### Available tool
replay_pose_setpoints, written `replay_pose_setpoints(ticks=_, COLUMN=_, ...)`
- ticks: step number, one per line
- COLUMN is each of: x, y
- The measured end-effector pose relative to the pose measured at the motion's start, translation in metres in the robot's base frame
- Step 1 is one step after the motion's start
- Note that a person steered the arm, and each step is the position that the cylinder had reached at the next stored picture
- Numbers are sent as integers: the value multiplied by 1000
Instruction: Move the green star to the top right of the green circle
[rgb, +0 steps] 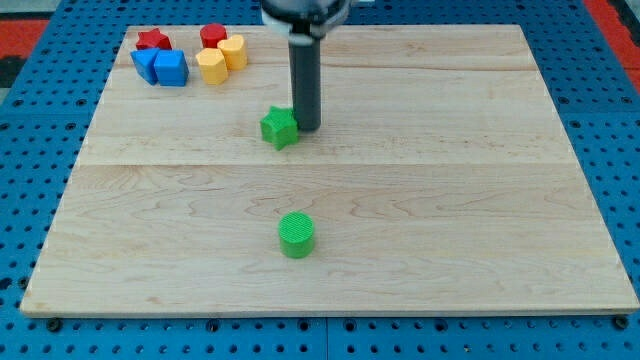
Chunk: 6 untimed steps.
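Open, bare light wooden board (450, 200) across the whole right half of the view, free for passage. Only the small green star-shaped block (279, 127) near the middle, touched on its right by my tip (308, 129), and the short green round block (296, 234) well below it, with a clear lane between the two. Crowded top-left corner: two red blocks (153, 40), two blue blocks (160, 67), two yellow blocks (221, 58), packed close together, well apart from the star.

Pale wooden board (450, 200) on blue pegboard (40, 130), evenly lit.
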<state>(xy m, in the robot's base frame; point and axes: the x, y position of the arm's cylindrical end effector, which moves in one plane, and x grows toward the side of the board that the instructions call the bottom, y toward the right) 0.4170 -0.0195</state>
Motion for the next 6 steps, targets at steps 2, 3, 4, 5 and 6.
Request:
replay_pose_setpoints(ticks=2, x=-54, y=-38)
replay_pose_setpoints(ticks=3, x=-34, y=-64)
replay_pose_setpoints(ticks=4, x=26, y=-2)
replay_pose_setpoints(ticks=5, x=53, y=11)
replay_pose_setpoints(ticks=6, x=-44, y=5)
